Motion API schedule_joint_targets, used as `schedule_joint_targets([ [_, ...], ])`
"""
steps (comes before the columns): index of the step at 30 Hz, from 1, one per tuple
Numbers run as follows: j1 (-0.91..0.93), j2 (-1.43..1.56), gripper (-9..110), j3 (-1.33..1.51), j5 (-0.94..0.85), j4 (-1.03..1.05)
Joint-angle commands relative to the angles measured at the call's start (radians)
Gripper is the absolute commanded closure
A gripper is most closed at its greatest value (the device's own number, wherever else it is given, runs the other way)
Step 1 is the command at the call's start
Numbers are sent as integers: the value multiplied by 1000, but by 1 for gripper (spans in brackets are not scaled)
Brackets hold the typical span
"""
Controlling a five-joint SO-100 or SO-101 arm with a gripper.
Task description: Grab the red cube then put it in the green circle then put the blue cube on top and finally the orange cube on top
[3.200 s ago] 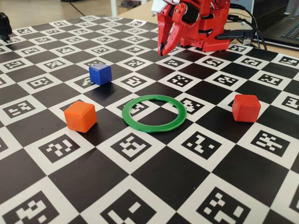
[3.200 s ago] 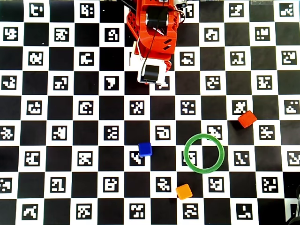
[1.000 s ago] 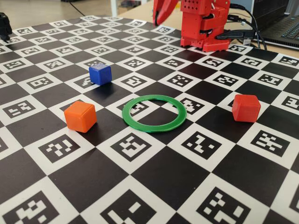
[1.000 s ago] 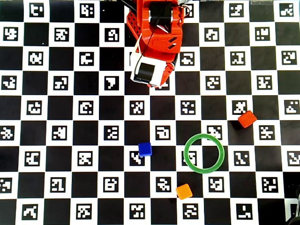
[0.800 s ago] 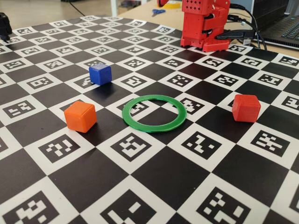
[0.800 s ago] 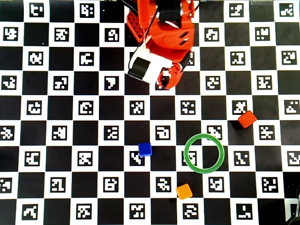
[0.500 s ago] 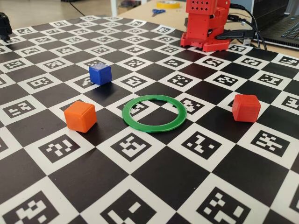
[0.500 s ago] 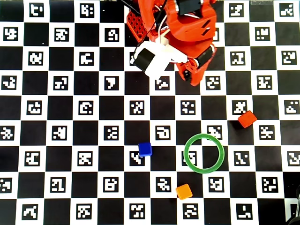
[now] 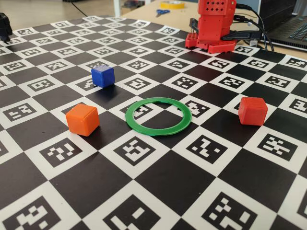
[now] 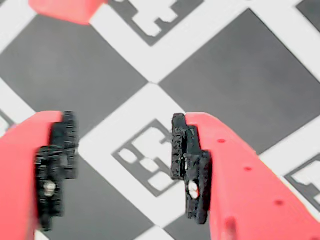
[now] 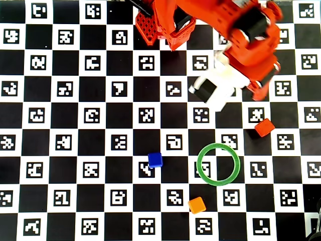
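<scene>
Since the earlier frames the arm has swung from the middle of the board toward the right side in the overhead view, and now the gripper point(image 10: 122, 167) hangs released, with nothing between its jaws, near the red cube point(image 11: 264, 127). To me this is the approach for the first grasp. The red cube sits just beyond the green circle point(image 11: 218, 164), which is empty. The blue cube point(image 11: 155, 160) and the orange cube point(image 11: 197, 205) lie well apart, so the counter point(image 11: 75, 150) leaves free room.
</scene>
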Motion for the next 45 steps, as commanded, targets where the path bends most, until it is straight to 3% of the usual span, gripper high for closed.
schedule_joint_targets([
  [1,-11,-63,79,-146,43,-32],
  [25,-72,-446,63,-195,179,-186],
  [45,-86,-597,62,-141,183,-311],
])
